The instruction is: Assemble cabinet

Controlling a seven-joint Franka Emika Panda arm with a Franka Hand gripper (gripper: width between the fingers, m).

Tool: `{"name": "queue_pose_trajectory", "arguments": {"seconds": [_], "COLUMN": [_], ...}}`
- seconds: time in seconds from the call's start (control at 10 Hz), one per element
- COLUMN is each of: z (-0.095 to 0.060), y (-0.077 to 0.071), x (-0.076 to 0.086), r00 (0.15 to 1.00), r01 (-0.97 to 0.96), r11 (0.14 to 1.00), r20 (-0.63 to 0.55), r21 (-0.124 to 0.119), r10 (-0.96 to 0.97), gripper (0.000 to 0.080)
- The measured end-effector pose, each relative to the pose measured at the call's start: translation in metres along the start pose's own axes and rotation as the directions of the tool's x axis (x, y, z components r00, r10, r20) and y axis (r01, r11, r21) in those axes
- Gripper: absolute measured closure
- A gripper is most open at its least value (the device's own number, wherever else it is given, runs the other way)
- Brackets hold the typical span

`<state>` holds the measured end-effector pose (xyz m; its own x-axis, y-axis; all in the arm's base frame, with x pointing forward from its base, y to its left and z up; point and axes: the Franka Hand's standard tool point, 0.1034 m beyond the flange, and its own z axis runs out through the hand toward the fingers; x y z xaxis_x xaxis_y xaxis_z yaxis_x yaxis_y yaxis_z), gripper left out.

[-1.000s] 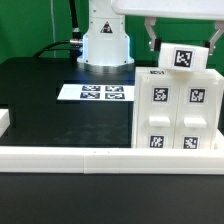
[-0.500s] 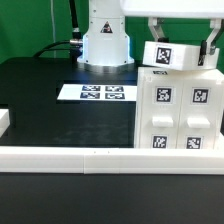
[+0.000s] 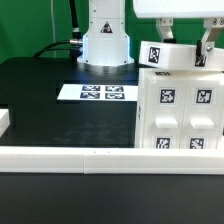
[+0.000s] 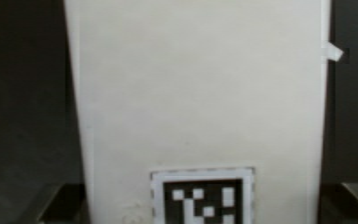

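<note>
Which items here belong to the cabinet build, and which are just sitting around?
Part of the job:
- cabinet body
- tagged white panel between the gripper's fingers

Just lying about:
- marker board
- long white rail
- black table

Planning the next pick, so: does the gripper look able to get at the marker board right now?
Probably not yet. The gripper looks closed around a white tagged panel above the cabinet, so it is occupied. The marker board itself lies uncovered on the table.

cabinet (image 3: 180, 110) cut off at exterior view's right
</note>
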<state>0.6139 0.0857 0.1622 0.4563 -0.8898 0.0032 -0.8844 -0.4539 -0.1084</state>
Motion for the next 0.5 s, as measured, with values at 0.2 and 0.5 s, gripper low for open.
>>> {"name": "queue_pose_trajectory", "arguments": {"seconds": [0.2,0.5], "z": [0.0003,0.0008], "y": [-0.0004,-0.0019], "x": [-0.0009,-0.0035], "r00": [0.990,0.906], "r01": [-0.140,-0.422], "r11": [0.990,0.907], "r20": [0.010,0.023], "r21": [0.003,0.008], "r10": [0.140,0.422], "gripper": [0.0242,0.0242]}}
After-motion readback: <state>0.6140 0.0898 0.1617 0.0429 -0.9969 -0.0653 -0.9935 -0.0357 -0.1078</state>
